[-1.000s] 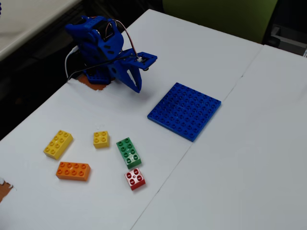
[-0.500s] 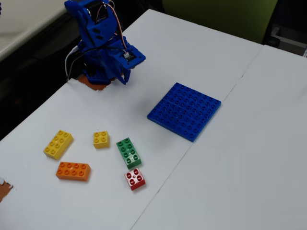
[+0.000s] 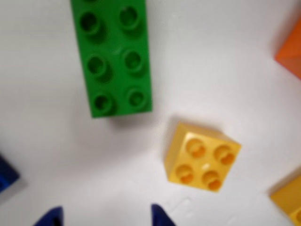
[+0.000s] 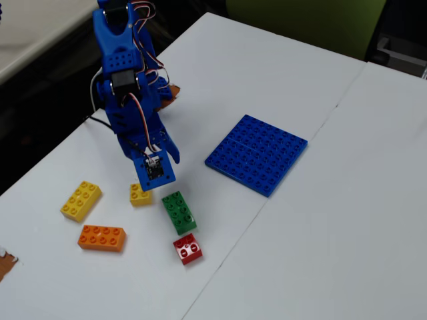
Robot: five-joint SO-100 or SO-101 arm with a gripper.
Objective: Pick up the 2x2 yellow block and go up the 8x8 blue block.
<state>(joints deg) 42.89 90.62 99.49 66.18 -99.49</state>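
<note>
In the wrist view the 2x2 yellow block (image 3: 202,157) lies to the right of the gripper (image 3: 106,219), whose two blue jaw tips enter at the bottom edge, spread apart and empty. The block sits outside the gap, turned slightly askew to the jaws, just below the end of the green 2x4 brick (image 3: 115,56). In the fixed view it rests on the table (image 4: 347,220) toward the left edge, and the 8x8 blue block (image 4: 257,153) lies well apart near the table's middle. The jaws likely need to shift toward the block before closing.
</note>
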